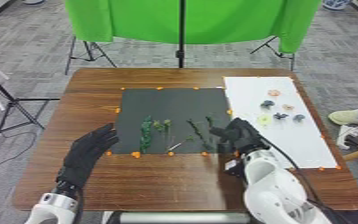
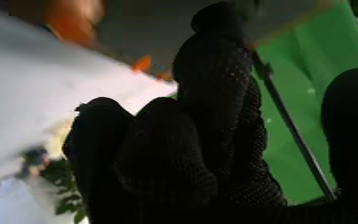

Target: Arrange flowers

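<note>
The brown wooden table [image 1: 140, 190] carries a dark grey rectangular sheet [image 1: 180, 106], with a long white sheet [image 1: 251, 150] beside it toward the table's right edge. Small orange markers [image 1: 136, 155] dot both sheets' borders. A band of bare wood runs between the dark sheet and the table's left edge, and a broader one between that sheet and the near edge, giving room on those sides.

The robot's left hand [image 1: 94, 144], gloved in black fabric, is over the wood just beside the dark sheet's near left corner, its fingers straight and loosely spread. The right hand [image 1: 239, 136], in a matching glove, is over the dark sheet's near right part, by the border with the white one. In the right wrist view its fingers are together, curled closed, with the thumb well apart and the green cloth [image 2: 291, 120] visible between; I cannot tell whether any fingertip touches a stem.

On the dark sheet, a full leafy green stem [image 1: 146, 132] is leftmost, with thinner green stems [image 1: 195, 128] between it and the right hand. The white sheet bears a peach flower head [image 1: 274, 93], a pale yellow-green one [image 1: 264, 119] and several dark blue ones [image 1: 267, 104].
</note>
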